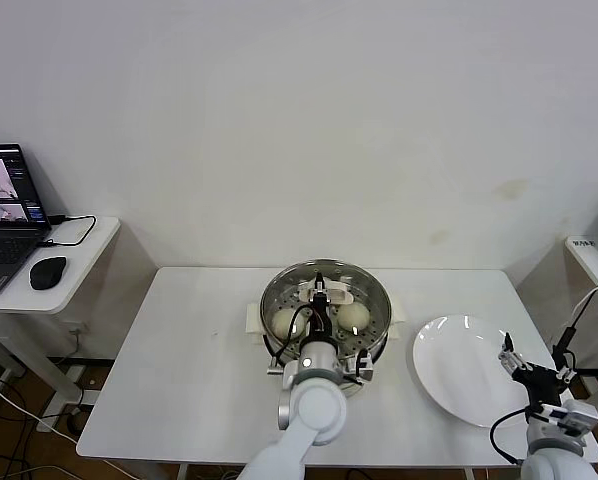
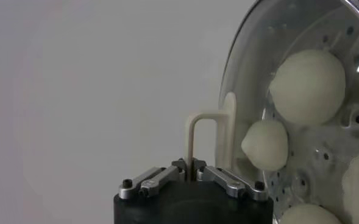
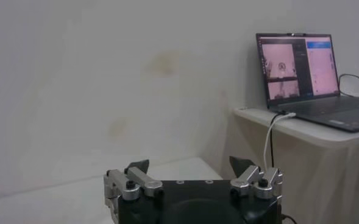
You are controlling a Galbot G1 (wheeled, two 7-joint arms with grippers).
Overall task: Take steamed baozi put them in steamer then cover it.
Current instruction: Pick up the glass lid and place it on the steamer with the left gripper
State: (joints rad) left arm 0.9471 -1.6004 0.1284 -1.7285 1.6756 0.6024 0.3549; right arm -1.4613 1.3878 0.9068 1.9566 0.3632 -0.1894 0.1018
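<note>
Four baozi (image 2: 307,87) (under glass), one steamer (image 1: 325,310), one cover (image 1: 324,291), one plate (image 1: 469,372), two laptops (image 1: 6,215).

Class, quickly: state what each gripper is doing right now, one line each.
Left gripper: shut on the cover's handle, over the steamer.
Right gripper: open, holding nothing, beside the plate.

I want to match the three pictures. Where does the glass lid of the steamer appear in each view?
Head view: the cover sits on the steamer at the table's centre, the left hand shut on its handle.
Left wrist view: the cover fills the right side, baozi visible through the glass.
Right wrist view: not in it.
Shared landmark: the cream handle, seen in the head and left wrist views.
</note>
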